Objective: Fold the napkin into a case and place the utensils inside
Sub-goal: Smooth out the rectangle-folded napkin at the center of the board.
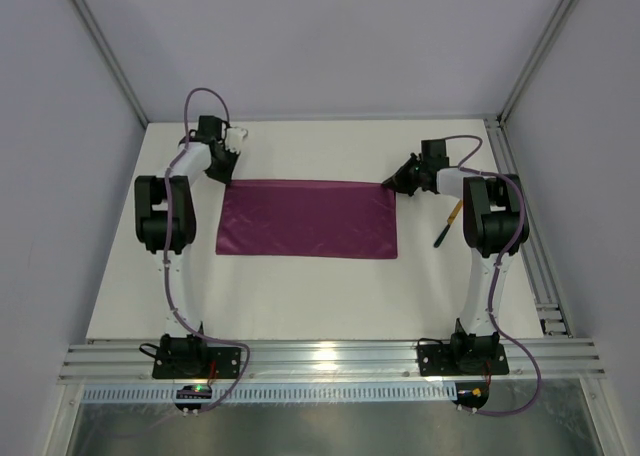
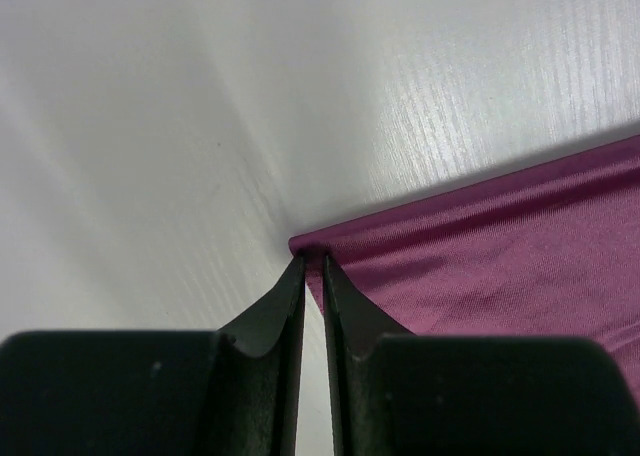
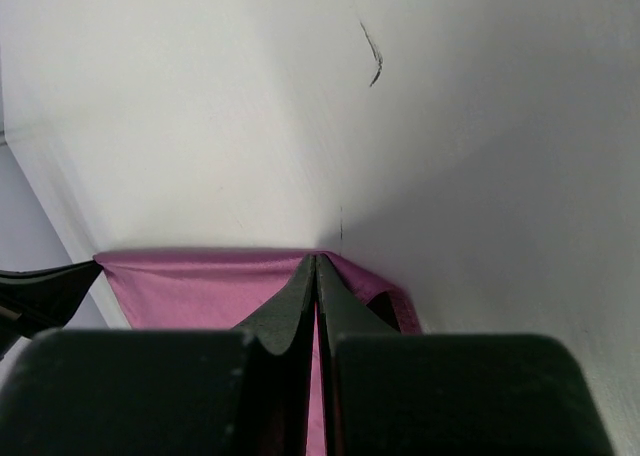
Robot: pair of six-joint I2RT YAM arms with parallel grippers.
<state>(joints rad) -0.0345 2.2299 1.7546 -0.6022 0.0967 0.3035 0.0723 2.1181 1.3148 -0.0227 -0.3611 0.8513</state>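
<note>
Item: the napkin (image 1: 308, 219), a flat oblong at mid-table, its long axis running left to right. At its far-left corner we note the left gripper (image 2: 312, 264), jaws pinched on the cloth. At its far-right corner we note the right gripper (image 3: 316, 263), likewise clamped on it. We judge the cloth is already laid down and the right gripper is about to let go. One utensil (image 1: 447, 224) lies to the napkin's right.

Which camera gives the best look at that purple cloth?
The top view: it shows the whole napkin lying flat as a wide rectangle. The left wrist view catches only one corner, the right wrist view the far edge running across to the other gripper.
</note>
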